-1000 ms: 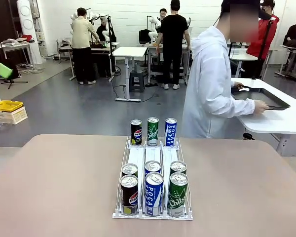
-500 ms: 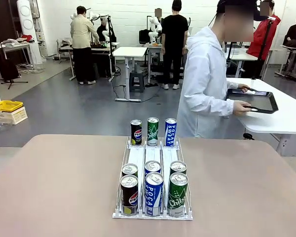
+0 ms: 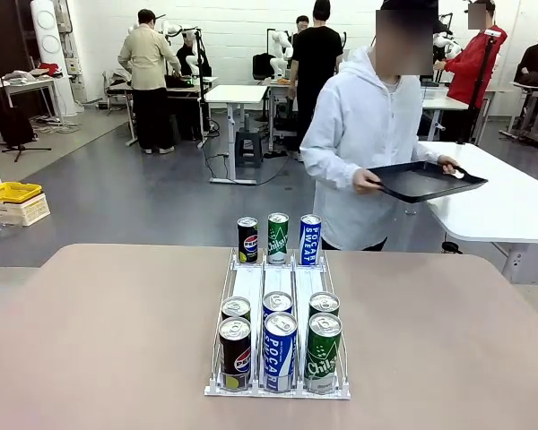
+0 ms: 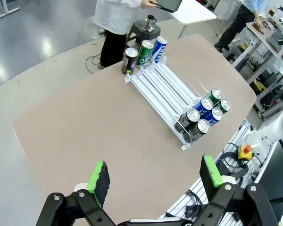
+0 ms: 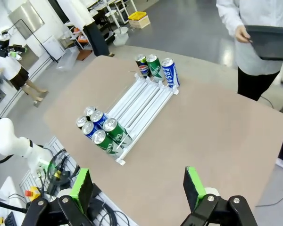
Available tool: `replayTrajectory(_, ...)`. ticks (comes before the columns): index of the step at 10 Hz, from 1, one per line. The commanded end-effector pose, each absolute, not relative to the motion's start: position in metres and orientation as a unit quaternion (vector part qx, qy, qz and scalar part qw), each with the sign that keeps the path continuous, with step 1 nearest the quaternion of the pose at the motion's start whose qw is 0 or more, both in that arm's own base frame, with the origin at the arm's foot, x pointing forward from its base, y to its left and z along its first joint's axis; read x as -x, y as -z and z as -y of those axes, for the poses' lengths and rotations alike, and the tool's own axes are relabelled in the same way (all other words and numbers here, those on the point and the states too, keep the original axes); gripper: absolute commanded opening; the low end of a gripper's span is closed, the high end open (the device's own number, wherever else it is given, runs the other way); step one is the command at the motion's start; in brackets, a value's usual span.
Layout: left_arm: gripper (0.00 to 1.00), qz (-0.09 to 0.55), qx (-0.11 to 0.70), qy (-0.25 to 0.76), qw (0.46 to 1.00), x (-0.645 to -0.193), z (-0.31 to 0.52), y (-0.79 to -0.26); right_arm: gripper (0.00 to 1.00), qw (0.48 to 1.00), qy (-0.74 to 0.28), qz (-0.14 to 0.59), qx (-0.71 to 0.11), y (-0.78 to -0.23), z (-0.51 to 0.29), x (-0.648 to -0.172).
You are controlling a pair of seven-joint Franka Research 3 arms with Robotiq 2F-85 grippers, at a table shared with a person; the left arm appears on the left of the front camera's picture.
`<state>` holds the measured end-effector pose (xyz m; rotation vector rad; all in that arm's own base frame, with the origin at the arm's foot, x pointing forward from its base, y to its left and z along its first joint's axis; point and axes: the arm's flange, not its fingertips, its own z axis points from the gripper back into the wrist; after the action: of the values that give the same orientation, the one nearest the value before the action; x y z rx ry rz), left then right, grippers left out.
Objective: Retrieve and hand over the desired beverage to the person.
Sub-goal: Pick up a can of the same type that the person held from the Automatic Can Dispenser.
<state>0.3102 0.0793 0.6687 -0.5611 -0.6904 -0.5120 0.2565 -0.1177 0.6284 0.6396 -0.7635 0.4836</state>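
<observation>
While they hang high over the desk (image 4: 85, 122), left jaws: spread wide, nothing between the pads (image 4: 100, 181).
Right jaws: wide apart too, pads (image 5: 193, 186) empty.
Rack (image 3: 278, 282): mid-desk, three lanes.
Near cans (image 3: 280, 351): six upright at the rack's near end, two per lane.
Far cans (image 3: 278, 237): three upright at its far end.
Person (image 3: 363, 134): beyond the far edge, both hands holding a black tray (image 3: 426, 182).
</observation>
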Motion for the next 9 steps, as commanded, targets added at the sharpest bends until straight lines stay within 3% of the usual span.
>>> replayTrajectory(1,1.0,0.331,0.267,0.253,0.869,-0.3104,-0.0819,-0.6694,1.0,0.845,-0.24,0.364,-0.31,-0.6291,0.1172,-0.257)
replayTrajectory(9,1.0,0.331,0.267,0.253,0.869,-0.3104,-0.0819,-0.6694,1.0,0.845,-0.24,0.364,-0.31,-0.6291,0.1172,-0.257)
